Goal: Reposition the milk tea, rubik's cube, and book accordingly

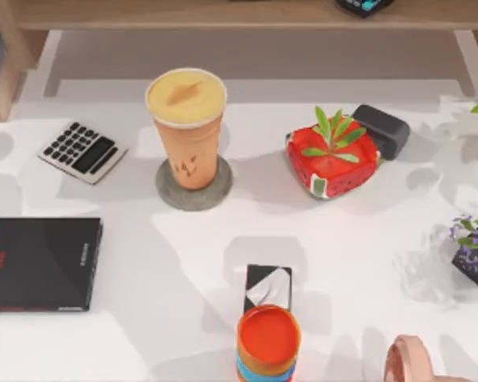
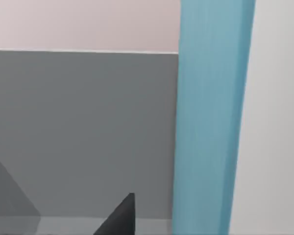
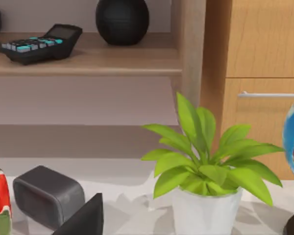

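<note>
The milk tea (image 1: 186, 131) stands upright on a round grey coaster (image 1: 193, 188) at about eleven o'clock of the table (image 1: 366, 239), its creamy top level; by my reading this is its proper seat, since a coaster is where a cup goes, so that part of the task looks settled. Left of it, at ten o'clock, lies a calculator (image 1: 83, 151), and at nine o'clock a thin black book (image 1: 40, 263) lies flat at the table's edge. At one o'clock sits a red pot (image 1: 332, 161) with a green sprig, a dark grey box (image 1: 382, 130) touching its far side. At six o'clock a small black-and-white box (image 1: 268, 288) lies just behind a short orange-lidded container (image 1: 268, 344). The left wrist view shows a broad teal-blue upright surface (image 2: 210, 117) close before the camera, with grey and pale walls behind; it may be a book's cover, though I cannot say so for sure, and whether the left claw (image 2: 118, 218) is wide, narrow or holding it I cannot tell from the one dark tip in sight. The right wrist view looks toward a leafy plant in a white pot (image 3: 203, 208) and a shelf (image 3: 83, 61); one dark tip of the right claw (image 3: 85, 218) shows, and its spread likewise cannot be told.
</note>
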Motion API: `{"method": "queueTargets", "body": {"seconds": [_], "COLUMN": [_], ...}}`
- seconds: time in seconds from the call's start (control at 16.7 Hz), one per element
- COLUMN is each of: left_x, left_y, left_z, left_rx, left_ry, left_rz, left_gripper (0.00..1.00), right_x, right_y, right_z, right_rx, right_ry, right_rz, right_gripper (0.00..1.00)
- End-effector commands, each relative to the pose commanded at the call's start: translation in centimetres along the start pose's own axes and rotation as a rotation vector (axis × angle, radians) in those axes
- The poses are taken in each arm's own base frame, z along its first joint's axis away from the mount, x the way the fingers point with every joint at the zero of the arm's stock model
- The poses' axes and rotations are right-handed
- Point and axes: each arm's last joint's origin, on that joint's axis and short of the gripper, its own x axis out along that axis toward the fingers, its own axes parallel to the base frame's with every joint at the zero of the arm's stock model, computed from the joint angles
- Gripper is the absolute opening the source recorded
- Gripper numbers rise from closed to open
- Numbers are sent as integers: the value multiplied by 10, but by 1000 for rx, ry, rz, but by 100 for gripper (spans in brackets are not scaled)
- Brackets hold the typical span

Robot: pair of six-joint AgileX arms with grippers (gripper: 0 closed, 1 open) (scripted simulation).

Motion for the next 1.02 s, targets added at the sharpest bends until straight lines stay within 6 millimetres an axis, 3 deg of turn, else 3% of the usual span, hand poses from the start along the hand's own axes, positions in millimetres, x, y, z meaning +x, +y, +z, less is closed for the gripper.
{"method": "queueTargets", "body": {"seconds": [0.48, 1.02], "left_x": [0, -1], "left_y": [0, 1], "left_z": [0, 1], "left_rx": [0, 2], "left_ry": [0, -1], "left_rz": [0, 3], "left_gripper": [2, 0], "right_x": [0, 0], "right_y": [0, 0], "right_z": [0, 0], "right_rx": [0, 0], "right_ry": [0, 0], "right_rz": [0, 0], "right_gripper": [100, 100]}}
